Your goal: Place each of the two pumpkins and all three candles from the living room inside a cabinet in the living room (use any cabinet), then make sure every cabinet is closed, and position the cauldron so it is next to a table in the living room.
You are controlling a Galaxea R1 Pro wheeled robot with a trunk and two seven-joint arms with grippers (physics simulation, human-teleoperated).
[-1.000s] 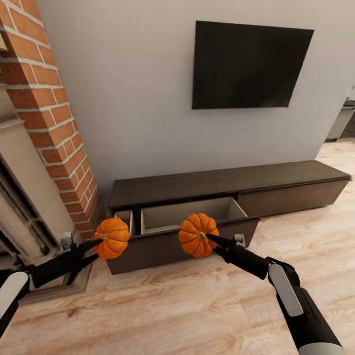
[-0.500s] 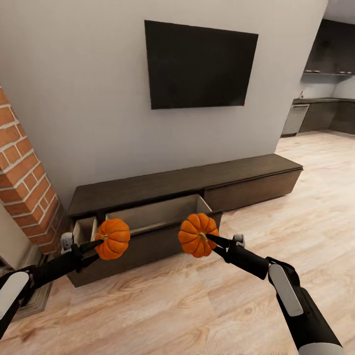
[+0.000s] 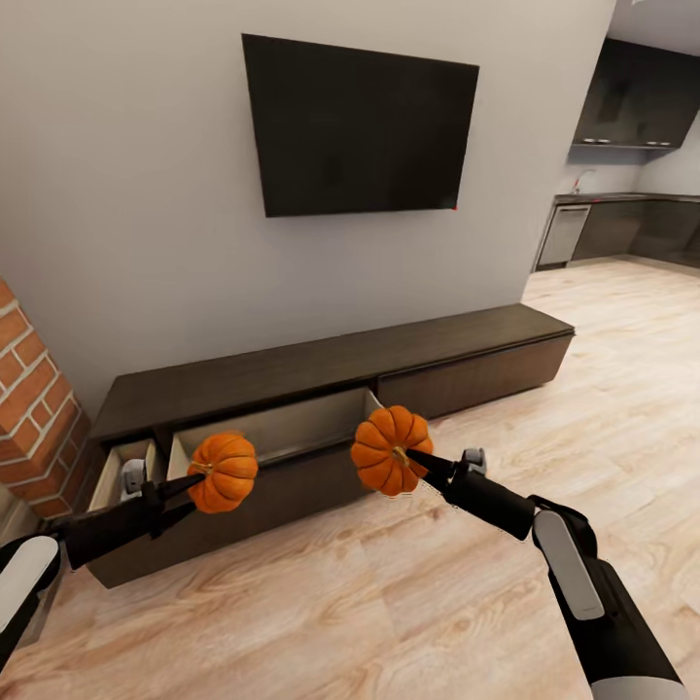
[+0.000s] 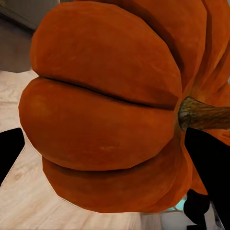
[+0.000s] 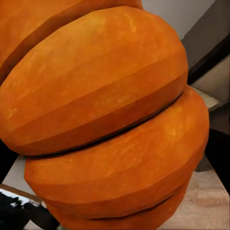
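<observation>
Each of my grippers holds an orange ribbed pumpkin in the air in front of the cabinet. My left gripper (image 3: 194,477) is shut on the left pumpkin (image 3: 226,471), seen close up as pumpkin (image 4: 105,110) with its brown stem. The right gripper (image 3: 413,459) is shut on the right pumpkin (image 3: 389,449), which looms large as pumpkin (image 5: 105,120). The long, low dark brown cabinet (image 3: 321,365) stands against the wall under the TV. Its large drawer (image 3: 282,428) is pulled open behind the pumpkins, pale inside, and a narrow drawer (image 3: 119,467) at its left end is open too.
A black TV (image 3: 360,124) hangs on the grey wall. A brick chimney (image 3: 29,408) stands at the left. Light wood floor (image 3: 389,603) stretches in front of the cabinet. A dark kitchen (image 3: 632,204) opens at the far right.
The whole view has swung to the right: the brick chimney slid off to the left and the kitchen came into sight. Both pumpkins stay held in the same place relative to me.
</observation>
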